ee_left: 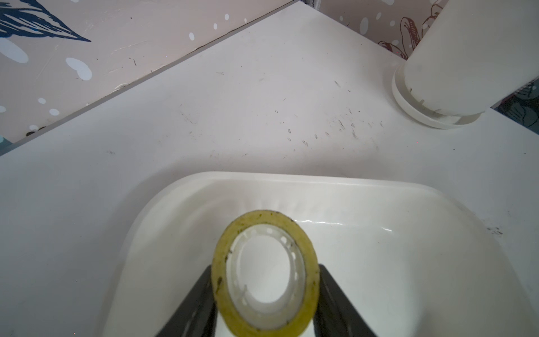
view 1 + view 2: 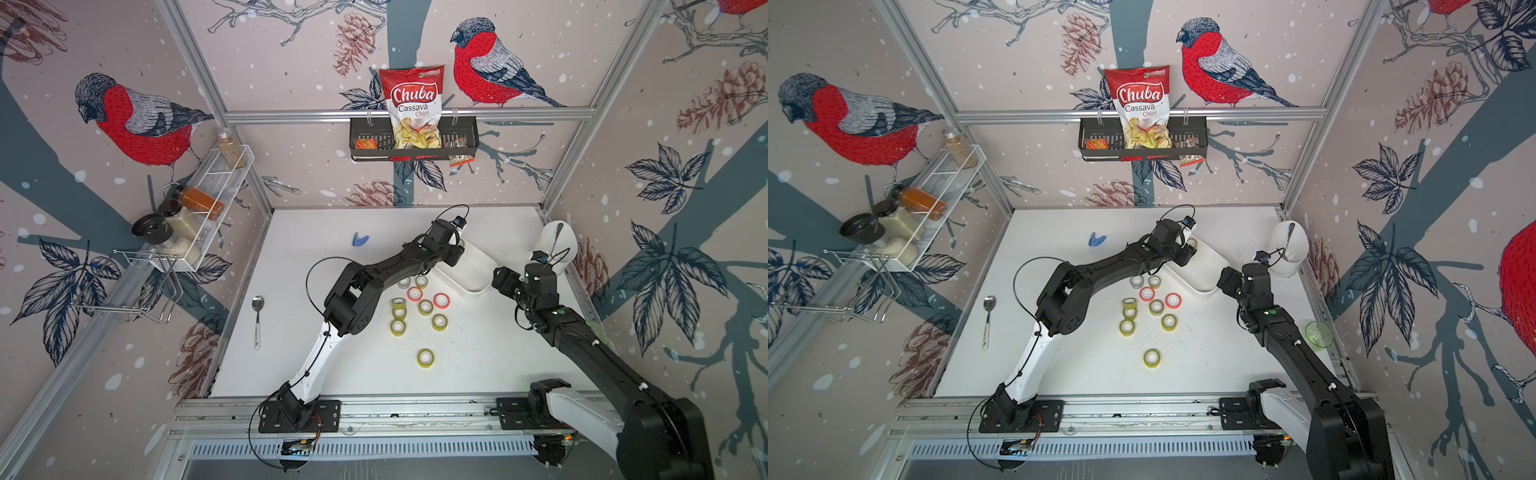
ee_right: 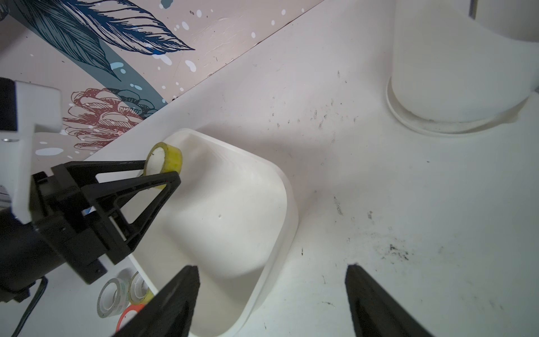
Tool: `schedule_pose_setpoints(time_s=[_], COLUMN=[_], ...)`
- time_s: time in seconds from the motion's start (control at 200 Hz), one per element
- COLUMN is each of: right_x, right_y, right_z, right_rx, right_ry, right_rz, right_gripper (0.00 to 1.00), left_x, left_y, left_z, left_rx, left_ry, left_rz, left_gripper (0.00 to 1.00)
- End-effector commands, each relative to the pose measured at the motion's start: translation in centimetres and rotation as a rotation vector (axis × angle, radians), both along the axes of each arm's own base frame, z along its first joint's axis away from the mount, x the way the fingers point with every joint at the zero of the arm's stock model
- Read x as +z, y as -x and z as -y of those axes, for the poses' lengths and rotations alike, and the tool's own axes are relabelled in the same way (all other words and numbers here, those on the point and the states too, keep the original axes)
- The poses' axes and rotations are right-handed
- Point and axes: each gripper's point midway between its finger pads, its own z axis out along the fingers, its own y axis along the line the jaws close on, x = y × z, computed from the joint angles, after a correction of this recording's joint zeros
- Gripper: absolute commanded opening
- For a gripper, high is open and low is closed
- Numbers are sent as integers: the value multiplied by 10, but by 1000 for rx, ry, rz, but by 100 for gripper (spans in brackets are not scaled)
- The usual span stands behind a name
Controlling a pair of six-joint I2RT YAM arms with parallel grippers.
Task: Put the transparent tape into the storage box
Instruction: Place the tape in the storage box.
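Nearest lies a lone tape roll (image 2: 425,358), then a cluster of rolls (image 2: 419,307) partly under the left arm (image 2: 374,274). The right gripper (image 3: 272,267) gapes wide and empty at the near end of the storage box (image 3: 291,210). Over its far end the left gripper (image 1: 265,272) pinches the transparent tape (image 3: 172,159) by its outer rim. The wrist views show that grip; in both top views the arm mostly hides it.

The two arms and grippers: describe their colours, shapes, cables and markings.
Both arms, left and right, have a white lower segment on a black base plate and blocky black upper segments with small green dots. Thin black cables loop alongside them. The left gripper and right gripper have black fingers. The left's are open triangular frames, ahead of a white wrist bracket.
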Motion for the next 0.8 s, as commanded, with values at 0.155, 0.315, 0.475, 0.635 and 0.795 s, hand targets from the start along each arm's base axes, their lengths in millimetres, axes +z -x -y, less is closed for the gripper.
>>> schedule_pose_setpoints(time_s=[0.155,0.315,0.475,0.635,0.795], right_x=[3,1,1,0,0], right_y=[-1,0,0,-1,-1], right_z=[-1,0,0,1,2], right_rx=[1,0,-1,-3,-7], right_ry=[-24,-26,-28,-28,-27], right_rz=[12,9,10,7,5], right_gripper=[84,84,84,84,84], left_x=[-28,-42,-50,-50,-48], left_y=[-9,-13,-17,-19,-22], left_z=[0,-3,-6,-8,-10], left_rx=[5,14,20,23,23], left_ry=[-68,-79,-92,-89,-80], left_rz=[-25,-56,-71,-75,-80], left_gripper=[51,52,55,57,60])
